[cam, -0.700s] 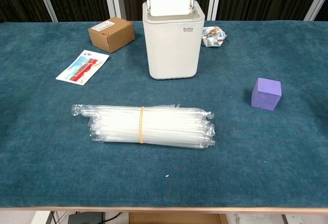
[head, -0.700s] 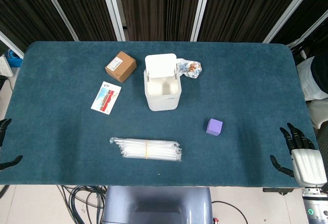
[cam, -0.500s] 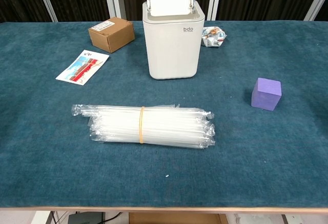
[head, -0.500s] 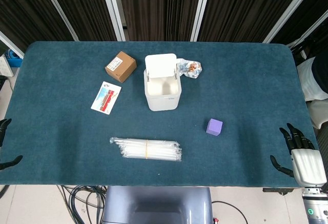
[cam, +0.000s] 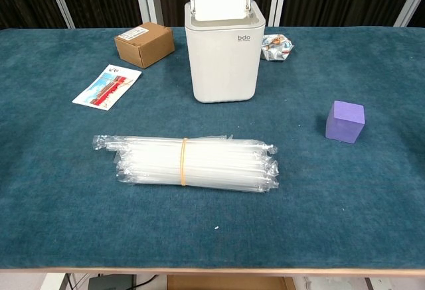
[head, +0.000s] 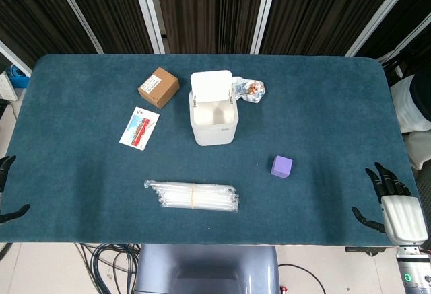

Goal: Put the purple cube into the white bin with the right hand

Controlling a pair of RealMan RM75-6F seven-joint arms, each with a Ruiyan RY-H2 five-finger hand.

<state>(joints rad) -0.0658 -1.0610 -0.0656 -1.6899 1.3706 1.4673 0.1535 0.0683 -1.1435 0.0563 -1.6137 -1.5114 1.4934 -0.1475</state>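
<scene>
Task not started: purple cube (head: 282, 167) sits on the tabletop (head: 323, 119) apart from the open white bin (head: 214, 122); right robot hand (head: 390, 203) released, empty, at the edge.

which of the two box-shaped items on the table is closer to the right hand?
The purple cube, alone on the cloth right of the white bin. The brown cardboard box sits left of the bin, much farther from the right hand at the table's near-right edge.

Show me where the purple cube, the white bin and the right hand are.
purple cube (cam: 345, 121), chest view, front face.
white bin (cam: 224, 61), chest view, front wall.
right hand (head: 390, 203), head view, white back of the hand.
</scene>
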